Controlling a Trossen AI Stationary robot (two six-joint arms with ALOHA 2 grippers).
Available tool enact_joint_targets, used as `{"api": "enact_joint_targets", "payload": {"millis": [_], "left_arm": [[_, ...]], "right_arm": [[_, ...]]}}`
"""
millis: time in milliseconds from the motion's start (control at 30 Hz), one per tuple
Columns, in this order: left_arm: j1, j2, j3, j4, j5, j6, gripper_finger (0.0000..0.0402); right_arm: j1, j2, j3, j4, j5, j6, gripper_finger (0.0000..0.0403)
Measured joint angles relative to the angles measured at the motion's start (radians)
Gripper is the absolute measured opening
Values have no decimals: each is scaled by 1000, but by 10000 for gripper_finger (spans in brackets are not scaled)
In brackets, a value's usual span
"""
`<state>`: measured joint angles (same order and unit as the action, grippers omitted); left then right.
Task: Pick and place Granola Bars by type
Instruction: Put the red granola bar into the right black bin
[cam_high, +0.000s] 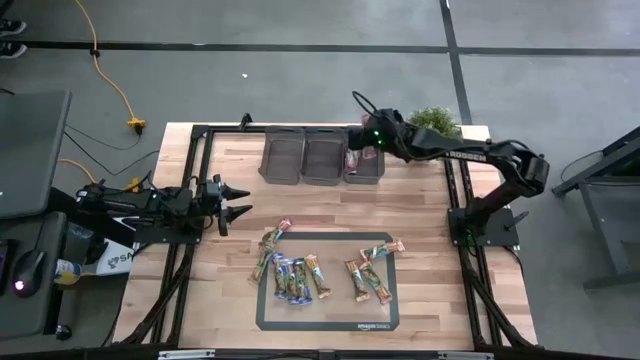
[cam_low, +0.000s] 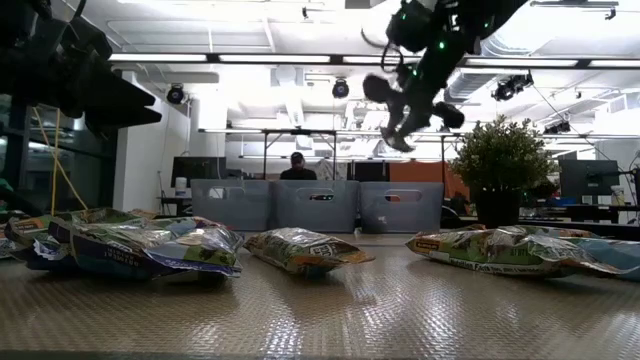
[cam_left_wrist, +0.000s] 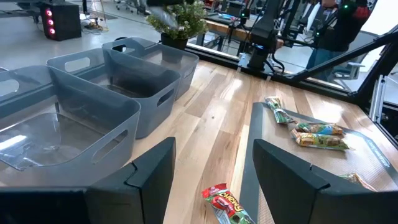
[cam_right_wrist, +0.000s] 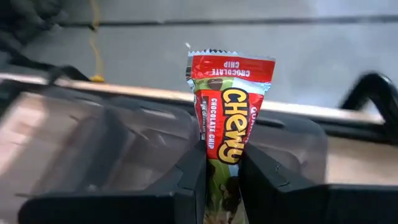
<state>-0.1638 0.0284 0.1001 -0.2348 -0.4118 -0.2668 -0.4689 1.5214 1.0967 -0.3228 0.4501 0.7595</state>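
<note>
Right end effector grasps a red Chewy bar above the rightmost bin; left end effector released, left of that bin

held bar: red, yellow "CHEWY" lettering, green band | loose bars: blue, green, orange-tan wrappers | bar at mat's 11 o'clock: red and green | bins: dark grey | mat: grey, black border | bench: light wood planks | plant: green | end effectors: black
</note>
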Motion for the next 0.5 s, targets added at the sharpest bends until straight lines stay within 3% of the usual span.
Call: {"api": "enact_joint_targets", "payload": {"millis": [500], "left_arm": [[0,0,0,0,0,0,211]], "right_arm": [[-62,222,1,29,-190,131,67]]}}
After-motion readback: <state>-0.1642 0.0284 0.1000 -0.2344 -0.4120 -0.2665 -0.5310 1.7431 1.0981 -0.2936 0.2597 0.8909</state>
